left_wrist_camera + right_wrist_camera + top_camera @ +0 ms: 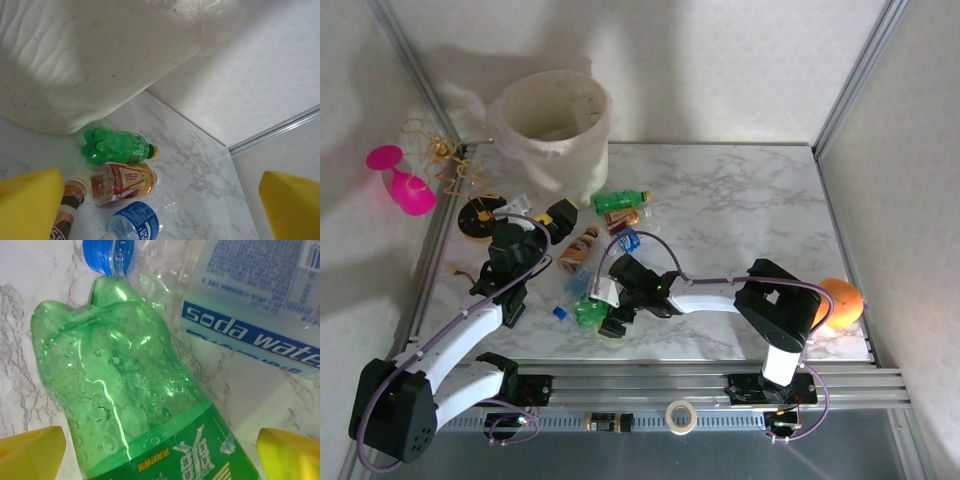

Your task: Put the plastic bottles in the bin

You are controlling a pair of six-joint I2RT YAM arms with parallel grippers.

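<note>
Pads of the right end effector [160,456] stand wide apart, open, with a crushed green bottle [125,390] lying between them on the marble surface [750,210]; neither yellow pad presses its wall. Just beyond its base lie a blue cap [102,257] and a clear soda water bottle [250,315] with a blue label. From above, this end effector [607,312] hovers low near the front edge, over the green bottle [588,313].

The left end effector [160,210] is open too and holds nothing. Below it lie a yellow-capped green bottle [115,146], a red-labelled bottle [122,182], a blue-labelled clear bottle [135,225] and a brown bottle [67,210], close together. The yellow-capped bottle lies nearest the wall of the bin [75,65]. In the top view the left end effector [555,215] sits just in front of the bin [575,165], which stands upright at the back left of the surface.
</note>
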